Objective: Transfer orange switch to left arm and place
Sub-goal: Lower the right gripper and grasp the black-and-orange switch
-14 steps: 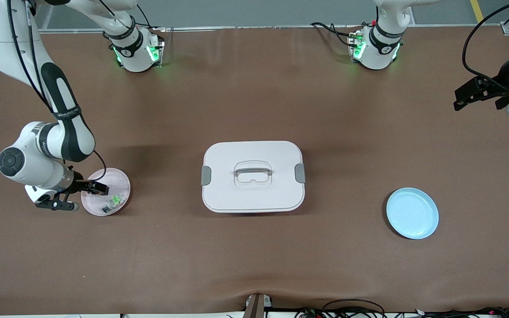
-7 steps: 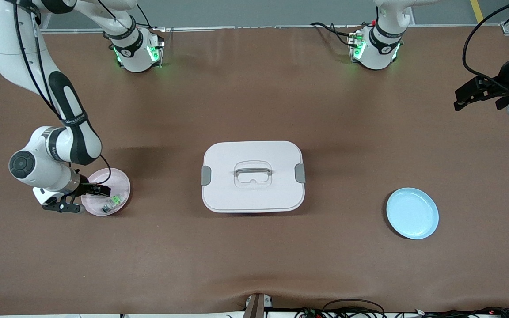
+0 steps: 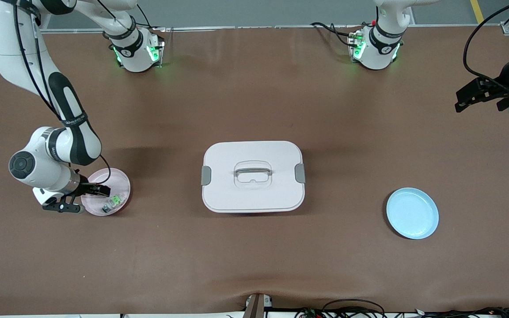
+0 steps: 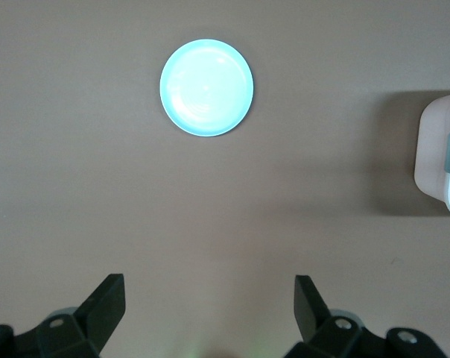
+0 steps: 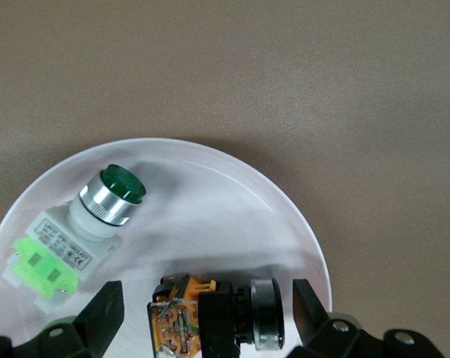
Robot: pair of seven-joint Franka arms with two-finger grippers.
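The orange switch, black with an orange middle and a silvery end, lies on the pink plate. My right gripper is down over it, open, with one finger on each side of the switch and a gap at both. In the front view the right gripper hides the switch on the pink plate. The white box stands mid-table. My left gripper waits open and empty, high over the left arm's end of the table; the left wrist view shows its fingers spread wide.
A green-and-clear part with a silvery end lies on the pink plate beside the switch. A light blue plate sits toward the left arm's end, nearer the front camera than the box. The box's edge shows in the left wrist view.
The right arm's wrist shifted a little toward the box and its gripper settled slightly over the pink plate, then held still. The left arm barely moved.
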